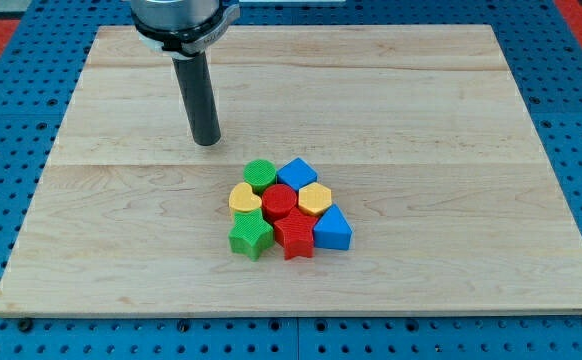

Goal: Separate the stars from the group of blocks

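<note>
Eight small plastic blocks are sitting bunched together on a pale wooden board (451, 120), its planks showing fine lengthwise grain, over a blue pegboard (11, 335) dotted with holes. The blocks' ribbed, layered sides are catching the light.

The green star (249, 238) is lying at the cluster's lower left corner, and the red star (294, 234) is sitting just to its right on the bottom row; the two are touching. A blue triangle (333, 230) is closing that row on the view's right, pressed against the red star. Above them a yellow heart (245, 198), a red cylinder (280, 200) and a yellow hexagon (315, 197) are forming the middle row, tightly packed. At the top of the group a green cylinder (260, 175) and a blue block (297, 172), roughly square in outline, are sitting side by side.

The arm's dark, smooth rod is hanging nearly upright from a metal collar at the view's top. My tip (207, 142) is resting on bare wood up and to the view's left of the group, near the green cylinder but apart from it, touching no block. The rod is carrying no fingers, so nothing is being clasped. Both stars are lying on the far side of the cluster from my tip.
</note>
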### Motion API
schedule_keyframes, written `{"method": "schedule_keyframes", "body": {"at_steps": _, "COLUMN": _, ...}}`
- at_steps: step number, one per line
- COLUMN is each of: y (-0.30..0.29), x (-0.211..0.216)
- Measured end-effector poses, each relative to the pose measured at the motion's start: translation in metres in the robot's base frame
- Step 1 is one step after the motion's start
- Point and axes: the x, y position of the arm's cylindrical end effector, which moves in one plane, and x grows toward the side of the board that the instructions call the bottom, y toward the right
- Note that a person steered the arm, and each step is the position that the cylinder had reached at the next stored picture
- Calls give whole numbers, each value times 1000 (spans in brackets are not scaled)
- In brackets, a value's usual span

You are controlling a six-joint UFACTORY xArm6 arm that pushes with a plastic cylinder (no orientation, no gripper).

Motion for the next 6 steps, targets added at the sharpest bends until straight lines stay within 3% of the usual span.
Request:
{"method": "schedule_keyframes", "body": {"at_steps": 1, "y": 0, "x": 0}}
{"method": "schedule_keyframes", "body": {"at_steps": 2, "y": 3, "x": -27}}
{"method": "schedule_keyframes", "body": {"at_steps": 4, "y": 177, "x": -53}}
{"method": "schedule_keyframes", "body": {"at_steps": 6, "y": 273, "x": -51}}
